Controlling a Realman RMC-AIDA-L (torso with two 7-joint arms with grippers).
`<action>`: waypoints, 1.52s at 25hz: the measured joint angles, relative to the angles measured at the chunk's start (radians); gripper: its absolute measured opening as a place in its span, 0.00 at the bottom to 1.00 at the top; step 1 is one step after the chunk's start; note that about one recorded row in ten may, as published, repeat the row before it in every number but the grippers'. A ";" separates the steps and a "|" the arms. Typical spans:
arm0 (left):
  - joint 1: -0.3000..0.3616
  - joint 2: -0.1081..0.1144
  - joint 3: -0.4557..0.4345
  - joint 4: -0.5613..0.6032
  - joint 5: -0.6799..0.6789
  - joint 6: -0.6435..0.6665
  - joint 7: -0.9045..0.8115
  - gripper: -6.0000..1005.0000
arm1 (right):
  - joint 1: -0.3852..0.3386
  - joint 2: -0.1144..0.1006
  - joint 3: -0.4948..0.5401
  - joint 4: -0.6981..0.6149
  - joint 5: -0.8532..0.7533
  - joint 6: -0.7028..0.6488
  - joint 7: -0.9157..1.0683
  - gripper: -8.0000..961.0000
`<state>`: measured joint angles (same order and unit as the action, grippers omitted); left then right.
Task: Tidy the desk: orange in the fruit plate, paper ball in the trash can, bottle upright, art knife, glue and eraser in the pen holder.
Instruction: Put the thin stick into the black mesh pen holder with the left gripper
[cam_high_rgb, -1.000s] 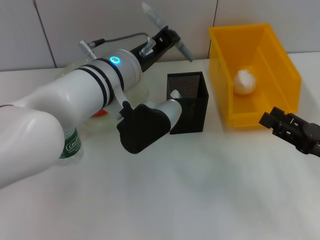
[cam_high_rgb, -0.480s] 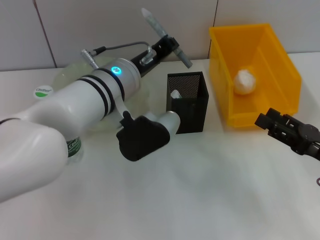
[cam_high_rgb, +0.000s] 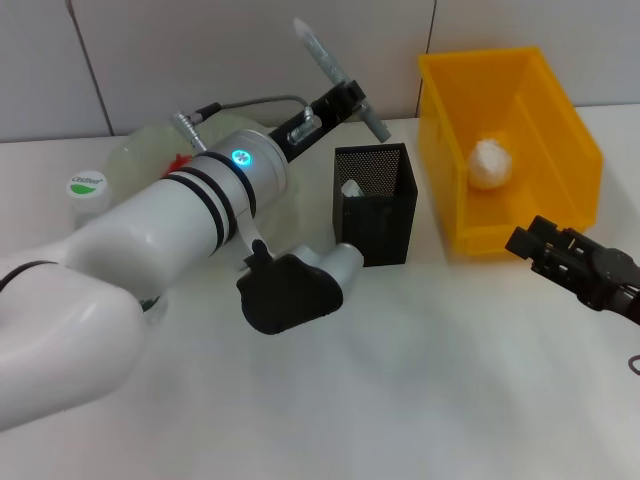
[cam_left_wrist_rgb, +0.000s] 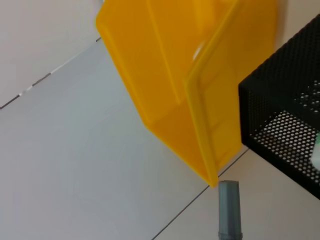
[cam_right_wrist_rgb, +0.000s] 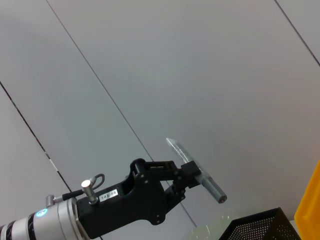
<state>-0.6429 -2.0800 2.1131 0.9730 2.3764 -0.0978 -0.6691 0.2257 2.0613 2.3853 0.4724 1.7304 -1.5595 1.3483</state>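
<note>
My left gripper (cam_high_rgb: 343, 102) is shut on the grey glue (cam_high_rgb: 340, 80) and holds it tilted in the air, just behind and above the black mesh pen holder (cam_high_rgb: 378, 222). A pale item (cam_high_rgb: 350, 188) stands inside the holder. In the left wrist view the glue's tip (cam_left_wrist_rgb: 229, 210) hangs near the holder (cam_left_wrist_rgb: 280, 125). The right wrist view shows the left gripper (cam_right_wrist_rgb: 189, 176) with the glue (cam_right_wrist_rgb: 196, 170). The paper ball (cam_high_rgb: 490, 163) lies in the yellow trash can (cam_high_rgb: 560, 120). The orange (cam_high_rgb: 180, 162) is in the fruit plate (cam_high_rgb: 140, 150). The bottle's cap (cam_high_rgb: 87, 185) shows upright. My right gripper (cam_high_rgb: 528, 242) is open and empty, right of the holder.
The trash can stands close to the right of the pen holder, and its wall (cam_left_wrist_rgb: 165, 100) fills much of the left wrist view. A tiled wall runs behind the desk. My left arm hides most of the bottle and the plate.
My left arm has swung a little to the right with the glue, and the bottle's cap has come into view. The right gripper has shifted slightly left.
</note>
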 joint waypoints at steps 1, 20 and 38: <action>0.000 0.000 0.005 -0.005 0.010 -0.005 0.000 0.13 | 0.000 0.000 0.000 0.000 -0.001 0.000 0.000 0.76; 0.003 0.000 0.078 -0.055 0.041 -0.108 0.000 0.14 | 0.006 0.000 0.000 -0.002 -0.006 -0.002 0.000 0.76; -0.003 0.000 0.106 -0.139 0.116 -0.166 0.000 0.15 | 0.018 0.011 -0.003 -0.001 -0.006 -0.004 0.003 0.76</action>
<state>-0.6459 -2.0801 2.2193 0.8341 2.4925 -0.2638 -0.6689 0.2438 2.0721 2.3821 0.4709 1.7241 -1.5635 1.3515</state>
